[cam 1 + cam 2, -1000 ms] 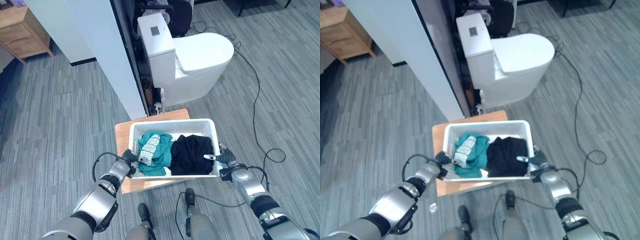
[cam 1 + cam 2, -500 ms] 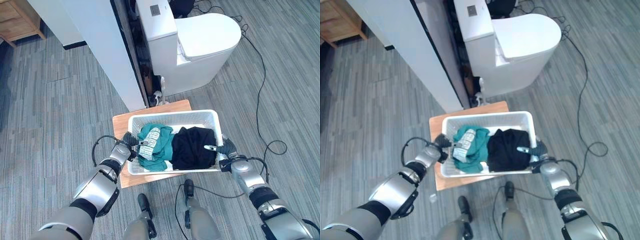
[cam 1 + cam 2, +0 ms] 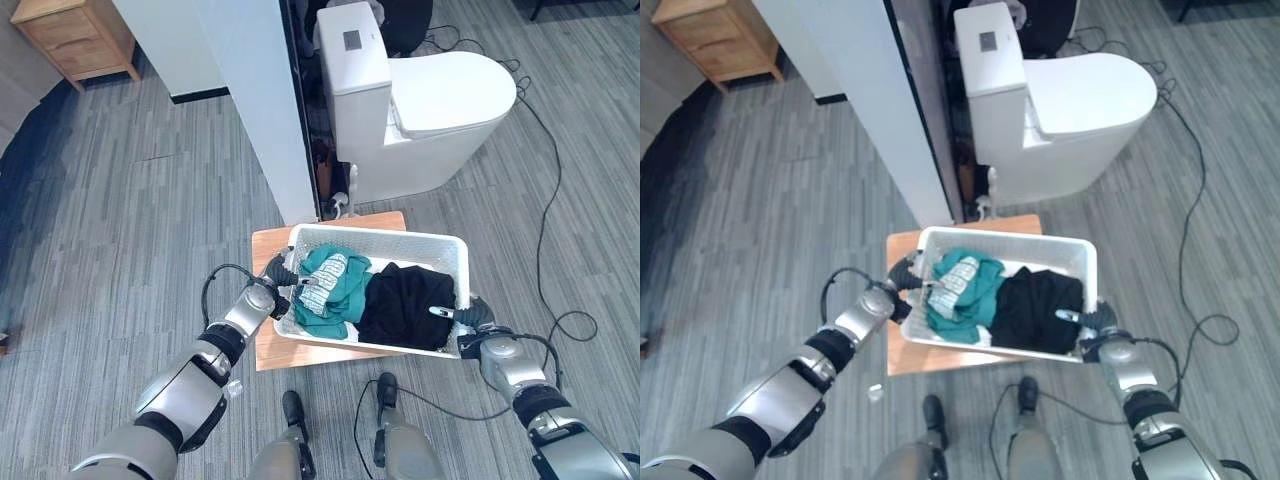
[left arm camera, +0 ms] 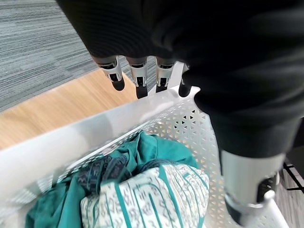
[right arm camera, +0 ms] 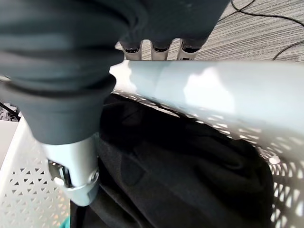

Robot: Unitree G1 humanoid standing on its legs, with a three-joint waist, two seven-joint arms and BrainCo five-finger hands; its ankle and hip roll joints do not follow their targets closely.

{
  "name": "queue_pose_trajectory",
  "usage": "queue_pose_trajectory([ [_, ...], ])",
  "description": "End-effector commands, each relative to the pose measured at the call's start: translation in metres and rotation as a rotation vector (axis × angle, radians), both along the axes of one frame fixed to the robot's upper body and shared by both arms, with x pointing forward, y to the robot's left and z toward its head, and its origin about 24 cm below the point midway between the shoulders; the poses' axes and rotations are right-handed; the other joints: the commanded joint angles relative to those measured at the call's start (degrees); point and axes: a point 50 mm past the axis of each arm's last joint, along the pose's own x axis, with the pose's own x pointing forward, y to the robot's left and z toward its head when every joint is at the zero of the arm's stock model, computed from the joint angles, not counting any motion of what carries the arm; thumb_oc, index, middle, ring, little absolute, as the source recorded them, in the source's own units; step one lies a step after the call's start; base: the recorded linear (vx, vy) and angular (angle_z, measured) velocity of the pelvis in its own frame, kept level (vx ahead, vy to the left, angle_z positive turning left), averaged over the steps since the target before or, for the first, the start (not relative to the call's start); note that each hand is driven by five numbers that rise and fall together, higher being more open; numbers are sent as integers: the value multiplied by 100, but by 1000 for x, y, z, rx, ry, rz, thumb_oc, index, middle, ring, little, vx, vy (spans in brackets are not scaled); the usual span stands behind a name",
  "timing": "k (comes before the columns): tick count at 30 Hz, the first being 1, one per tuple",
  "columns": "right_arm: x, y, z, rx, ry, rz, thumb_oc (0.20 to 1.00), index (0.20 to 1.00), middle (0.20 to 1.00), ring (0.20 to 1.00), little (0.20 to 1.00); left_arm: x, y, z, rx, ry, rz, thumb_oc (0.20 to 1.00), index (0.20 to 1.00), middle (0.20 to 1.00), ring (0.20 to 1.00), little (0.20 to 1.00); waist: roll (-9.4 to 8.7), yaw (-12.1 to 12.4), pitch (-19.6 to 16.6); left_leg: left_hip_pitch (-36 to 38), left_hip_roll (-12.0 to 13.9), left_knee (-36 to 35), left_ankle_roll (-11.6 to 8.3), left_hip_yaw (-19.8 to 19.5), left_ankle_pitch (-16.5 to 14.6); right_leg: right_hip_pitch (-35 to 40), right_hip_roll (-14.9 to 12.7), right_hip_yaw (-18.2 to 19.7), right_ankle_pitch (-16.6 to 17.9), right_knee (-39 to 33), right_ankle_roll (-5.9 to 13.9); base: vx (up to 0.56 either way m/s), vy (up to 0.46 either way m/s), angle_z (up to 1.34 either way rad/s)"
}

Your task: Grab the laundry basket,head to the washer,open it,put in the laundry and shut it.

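A white perforated laundry basket (image 3: 381, 234) rests over a small wooden table (image 3: 268, 349). Inside lie a teal patterned garment (image 3: 331, 289) on the left and a black garment (image 3: 404, 306) on the right. My left hand (image 3: 273, 291) grips the basket's left end: its fingers (image 4: 138, 73) curl over the outside of the rim (image 4: 95, 128) and the thumb reaches inside beside the teal garment (image 4: 156, 190). My right hand (image 3: 476, 319) holds the right end the same way, with the rim (image 5: 190, 85) between fingers and thumb (image 5: 71, 161) above the black garment (image 5: 180, 161).
A white toilet (image 3: 432, 110) stands just beyond the table, with a white partition wall (image 3: 258, 100) to its left. A wooden cabinet (image 3: 76, 35) sits far left. A black cord (image 3: 553, 200) runs over the grey floor on the right.
The camera has shifted, moving the whole scene right. The basket has turned a little clockwise over the table, its right end nearer me. Both hands keep their hold.
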Motion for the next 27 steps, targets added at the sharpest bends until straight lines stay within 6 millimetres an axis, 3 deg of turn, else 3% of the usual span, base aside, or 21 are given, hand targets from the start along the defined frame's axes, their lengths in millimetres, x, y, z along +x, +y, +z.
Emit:
queue_pose_trajectory([
  [1, 26, 49, 17, 84, -125, 141, 1000, 1000, 1000, 1000, 1000, 9, -67, 40, -99, -136, -211, 1000, 1000, 1000, 1000, 1000, -68, 97, -170, -18, -16, 27, 16, -164, -295, 195, -146, 283, -750, 4, 197, 8, -18, 12],
  [6, 18, 53, 9, 101, -105, 150, 1000, 1000, 1000, 1000, 1000, 9, -63, 52, -176, -190, -192, 1000, 1000, 1000, 1000, 1000, -31, 149, -179, 45, -29, 27, 19, -222, -321, 276, -148, 227, -795, 4, 184, 8, -8, 6],
  [13, 17, 50, 9, 89, -106, 152, 1000, 1000, 1000, 1000, 1000, 7, -57, 45, -208, -163, -160, 1000, 1000, 1000, 1000, 1000, -29, 149, -165, 34, -43, 27, 21, -243, -323, 274, -151, 199, -794, 4, 193, 0, 2, 2],
  [15, 20, 49, 14, 81, -118, 150, 1000, 1000, 1000, 1000, 1000, 6, -58, 38, -203, -132, -157, 1000, 1000, 1000, 1000, 1000, -43, 132, -132, -10, -44, 27, 20, -240, -313, 218, -152, 204, -776, 4, 201, -22, 8, 1],
  [17, 24, 46, 22, 72, -149, 144, 1000, 1000, 1000, 1000, 1000, 1, -52, 14, -145, -41, -128, 1000, 1000, 1000, 1000, 1000, -96, 102, -58, -140, -36, 27, 23, -230, -275, 57, -157, 223, -726, 4, 212, -73, 12, 1],
  [20, 28, 45, 31, 62, -186, 148, 1000, 1000, 1000, 1000, 1000, -1, -41, -3, -100, 25, -66, 1000, 1000, 1000, 1000, 1000, -171, 63, 9, -284, -26, 27, 21, -216, -237, -109, -141, 253, -668, 4, 222, -49, 8, -2],
  [27, 28, 38, 38, 49, -219, 140, 1000, 1000, 1000, 1000, 1000, -3, -25, -19, -16, 93, -10, 1000, 1000, 1000, 1000, 1000, -379, -4, 101, -516, 44, 27, 21, -136, -172, -389, -104, 346, -559, 4, 221, -31, 2, -4],
])
